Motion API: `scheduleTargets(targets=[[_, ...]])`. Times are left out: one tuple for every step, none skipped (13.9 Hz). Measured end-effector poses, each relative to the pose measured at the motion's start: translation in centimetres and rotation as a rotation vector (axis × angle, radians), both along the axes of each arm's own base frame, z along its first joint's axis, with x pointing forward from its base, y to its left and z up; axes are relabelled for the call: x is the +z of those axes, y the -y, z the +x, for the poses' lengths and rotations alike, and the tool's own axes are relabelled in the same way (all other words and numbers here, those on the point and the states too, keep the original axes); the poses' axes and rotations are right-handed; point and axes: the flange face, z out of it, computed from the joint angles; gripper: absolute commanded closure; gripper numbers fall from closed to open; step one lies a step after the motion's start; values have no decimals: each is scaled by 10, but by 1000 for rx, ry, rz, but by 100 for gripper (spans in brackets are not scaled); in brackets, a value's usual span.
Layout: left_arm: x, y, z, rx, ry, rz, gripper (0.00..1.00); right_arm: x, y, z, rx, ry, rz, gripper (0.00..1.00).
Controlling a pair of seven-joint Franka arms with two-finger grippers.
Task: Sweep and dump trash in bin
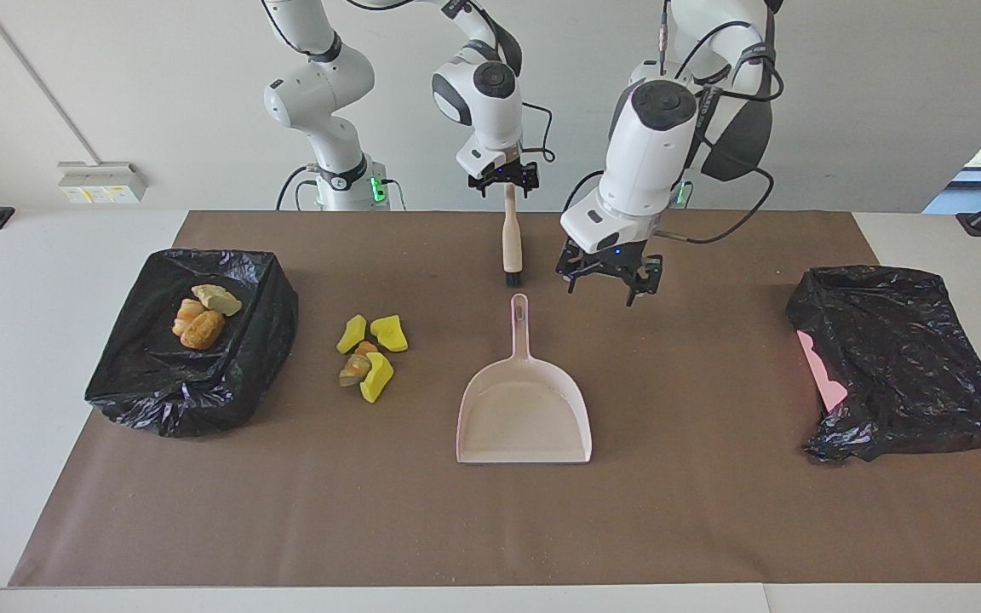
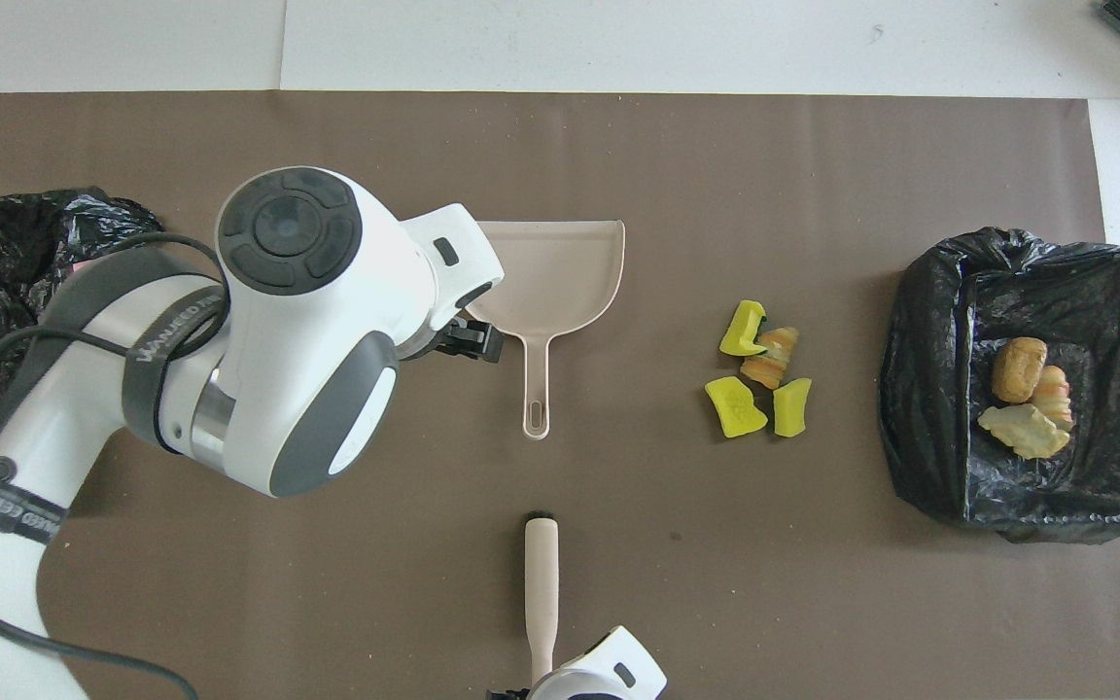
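Trash (image 1: pixel 368 358) lies in a small pile on the brown mat: yellow sponge chunks and bread-like lumps (image 2: pixel 760 374). Beside it, toward the right arm's end, a black-bagged bin (image 1: pixel 158 383) holds more bread lumps (image 2: pixel 1025 394). The pale pink dustpan (image 1: pixel 524 417) lies mid-table, handle toward the robots. A brush (image 1: pixel 509 243) lies nearer the robots, in line with that handle. My right gripper (image 1: pixel 504 181) is open over the brush handle's near end. My left gripper (image 1: pixel 605 288) hangs open well above the mat beside the dustpan handle; the arm hides most of it in the overhead view.
A second black bag (image 1: pixel 899 358) with a pink object showing at its edge sits at the left arm's end of the mat (image 1: pixel 712 511). The left arm covers part of the dustpan (image 2: pixel 570 262) from above.
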Motion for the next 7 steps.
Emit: scheduleTargets(targets=[[-18, 18, -3, 7, -1, -1, 0, -2, 0, 1, -3, -1, -1, 0], [-33, 33, -6, 16, -5, -1, 0, -2, 0, 2, -6, 3, 3, 0], [-45, 45, -9, 35, -2, -5, 0, -3, -1, 3, -8, 9, 9, 0], [-57, 53, -12, 56, 4, -12, 0, -6, -3, 3, -8, 15, 14, 4], [-66, 56, -14, 73, 7, -15, 0, -10, -5, 1, -3, 16, 15, 7], [-74, 57, -16, 94, 9, -19, 0, -14, -8, -1, 4, 14, 13, 12], [-79, 57, -17, 118, 17, -26, 0, -16, -9, -3, 8, 14, 14, 26]])
